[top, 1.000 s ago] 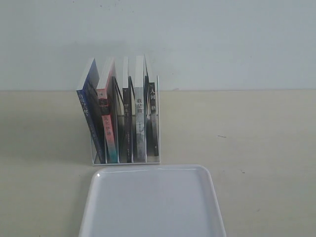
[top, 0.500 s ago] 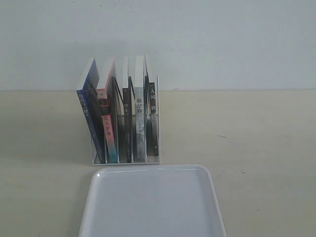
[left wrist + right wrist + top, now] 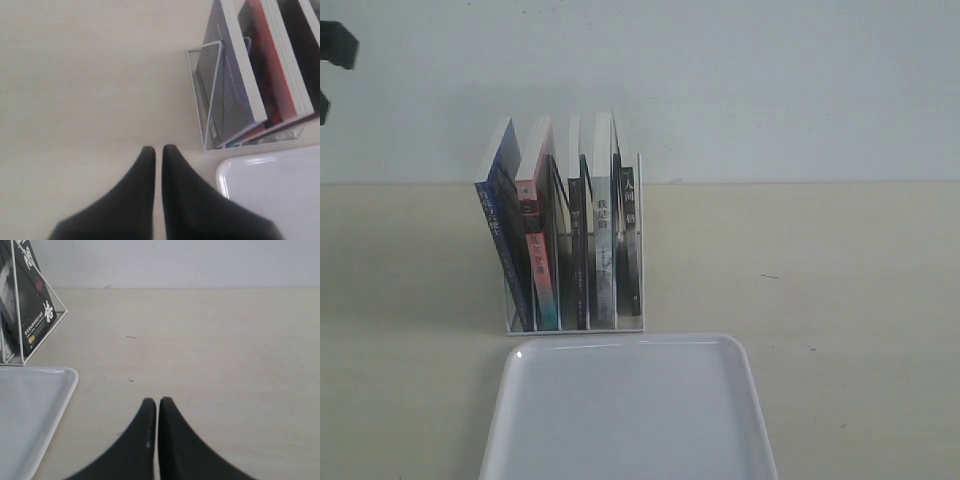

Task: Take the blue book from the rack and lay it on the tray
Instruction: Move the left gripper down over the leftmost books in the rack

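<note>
The blue book (image 3: pixel 503 245) leans in the leftmost slot of the white wire rack (image 3: pixel 641 250), beside a pink-and-teal book (image 3: pixel 542 270). The white tray (image 3: pixel 630 420) lies flat just in front of the rack. In the left wrist view my left gripper (image 3: pixel 158 150) is shut and holds nothing, above bare table beside the rack (image 3: pixel 196 95), the blue book (image 3: pixel 235 100) and a tray corner (image 3: pixel 280 190). My right gripper (image 3: pixel 158 402) is shut too, over the table to the right of the tray (image 3: pixel 30 410) and the rack (image 3: pixel 37 305).
Several other books fill the rack's remaining slots, among them a grey-spined one (image 3: pixel 604 250) and a black one (image 3: pixel 32 300). A dark part of the left arm (image 3: pixel 335 45) shows at the upper left edge. A pale wall stands behind the table.
A dark part of the left arm has come into the exterior view at the upper left edge. Books, rack and tray have not moved.
</note>
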### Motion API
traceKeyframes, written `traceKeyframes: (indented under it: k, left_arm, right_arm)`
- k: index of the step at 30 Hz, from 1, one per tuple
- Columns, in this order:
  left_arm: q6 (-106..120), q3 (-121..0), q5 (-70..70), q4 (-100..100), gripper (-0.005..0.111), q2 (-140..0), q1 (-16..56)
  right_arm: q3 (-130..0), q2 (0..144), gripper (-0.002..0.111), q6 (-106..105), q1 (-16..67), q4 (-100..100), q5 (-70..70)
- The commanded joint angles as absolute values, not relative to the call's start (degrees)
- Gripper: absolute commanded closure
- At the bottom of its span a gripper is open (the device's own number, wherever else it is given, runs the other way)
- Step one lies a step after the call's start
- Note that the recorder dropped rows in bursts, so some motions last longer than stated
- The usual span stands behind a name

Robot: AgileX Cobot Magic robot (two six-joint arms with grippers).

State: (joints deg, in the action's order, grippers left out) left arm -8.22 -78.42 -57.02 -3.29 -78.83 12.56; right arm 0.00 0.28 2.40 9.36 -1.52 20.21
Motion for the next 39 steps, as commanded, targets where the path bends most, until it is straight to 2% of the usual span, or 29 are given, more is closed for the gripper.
traceKeyframes:
  k: [1,3,6,8,10,13,39]
  left_arm:
    - [-11.9,-79.8,-48.6,-4.6,0.103,-85.3,19.4]
    - [-8.8,-82.0,-43.3,-4.2,0.103,-89.7,23.0]
    - [-11.8,-84.9,-40.4,-3.1,0.101,-93.6,24.7]
    - [-11.6,-87.3,-40.4,-1.9,0.094,-96.4,25.3]
    - [-11.7,-88.3,-40.4,-1.8,0.078,-98.5,25.8]
    - [-13.3,-88.3,-40.7,-1.7,0.068,-100.4,25.8]
    - [-15.5,-88.3,-44.1,-0.7,0.068,-103.2,25.8]
  right_arm:
    - [0.0,0.0,0.107,2.4,9.1,-0.9,20.1]
    - [0.0,0.0,0.107,2.4,9.1,-0.9,19.9]
    - [0.0,0.0,0.107,2.4,9.1,-0.9,19.9]
    - [0.0,0.0,0.107,2.4,9.1,-0.9,19.9]
    - [0.0,0.0,0.107,2.4,9.1,-0.9,19.9]
    - [0.0,0.0,0.107,2.4,9.1,-0.9,19.9]
    - [0.0,0.0,0.107,2.4,9.1,-0.9,19.9]
